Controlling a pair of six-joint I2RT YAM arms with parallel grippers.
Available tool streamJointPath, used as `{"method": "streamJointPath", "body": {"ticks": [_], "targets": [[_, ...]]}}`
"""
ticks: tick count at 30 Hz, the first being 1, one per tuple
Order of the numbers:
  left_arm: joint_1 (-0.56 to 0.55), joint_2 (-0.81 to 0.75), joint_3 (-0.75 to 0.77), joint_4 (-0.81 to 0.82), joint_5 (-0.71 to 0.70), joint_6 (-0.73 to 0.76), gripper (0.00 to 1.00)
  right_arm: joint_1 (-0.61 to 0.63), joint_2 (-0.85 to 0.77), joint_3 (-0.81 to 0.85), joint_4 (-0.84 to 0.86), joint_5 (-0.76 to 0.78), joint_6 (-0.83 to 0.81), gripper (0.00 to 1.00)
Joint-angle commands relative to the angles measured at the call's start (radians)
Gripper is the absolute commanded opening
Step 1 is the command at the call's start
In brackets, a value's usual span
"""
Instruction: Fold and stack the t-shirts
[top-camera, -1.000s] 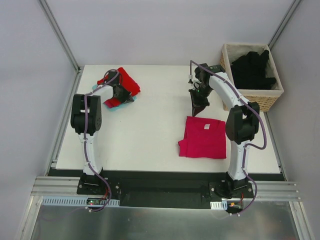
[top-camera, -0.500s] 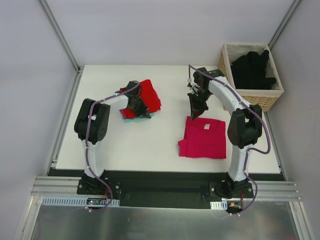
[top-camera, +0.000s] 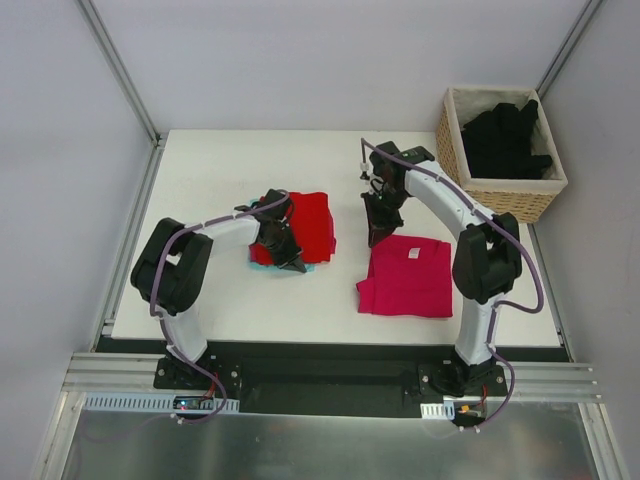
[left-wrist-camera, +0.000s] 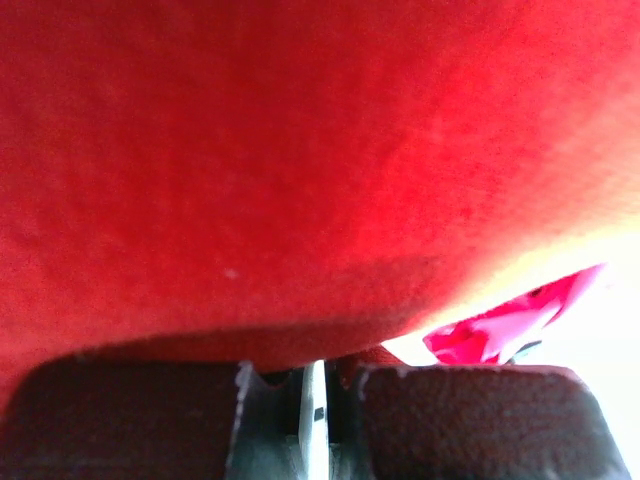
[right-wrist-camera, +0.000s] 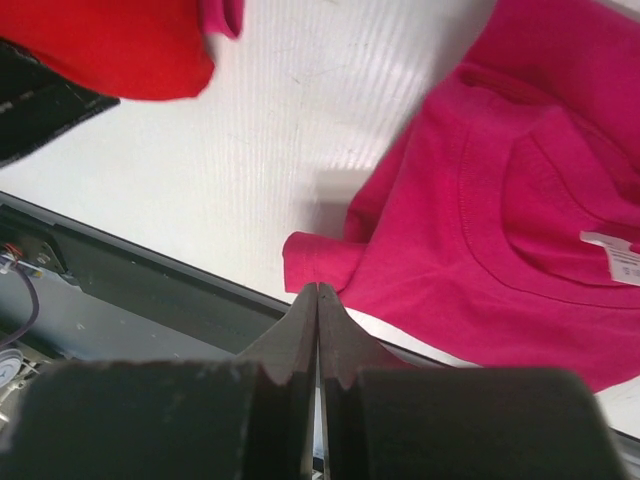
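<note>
left gripper (top-camera: 292, 255) clamped on red t-shirt (top-camera: 314, 218), centre frame; right gripper (top-camera: 375, 232) closed, empty. best landed on table just left of pink t-shirt (top-camera: 408, 278).

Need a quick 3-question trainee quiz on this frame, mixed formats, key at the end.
1. True or false: the magenta t-shirt lies inside the wicker basket.
2. Which gripper is shut on the red t-shirt? A: left gripper. B: right gripper. C: neither.
3. Fill in: the basket holds only ___ t-shirts.
Key: 1 false, it lies on the table. 2 A. 3 black, the black t-shirts.
</note>
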Motion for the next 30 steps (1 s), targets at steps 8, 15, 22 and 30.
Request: {"method": "streamJointPath", "body": {"ticks": [8,15,22,30], "targets": [[-0.185,-0.107,-0.078,-0.051,0.01,-0.069,0.0,0.111,-0.063,-0.024,0.048,0.034,0.079,0.01],[-0.225,-0.103,-0.084,-0.051,-0.004,-0.078,0.0,0.137,-0.09,-0.055,0.061,0.054,0.087,0.01],[-0.231,-0.103,-0.072,-0.058,0.022,-0.091,0.17,0.137,-0.132,-0.077,0.051,0.075,0.084,0.01],[-0.234,-0.121,-0.043,-0.122,0.031,-0.071,0.61,0.137,-0.155,-0.047,0.025,0.107,0.087,0.01]]}}
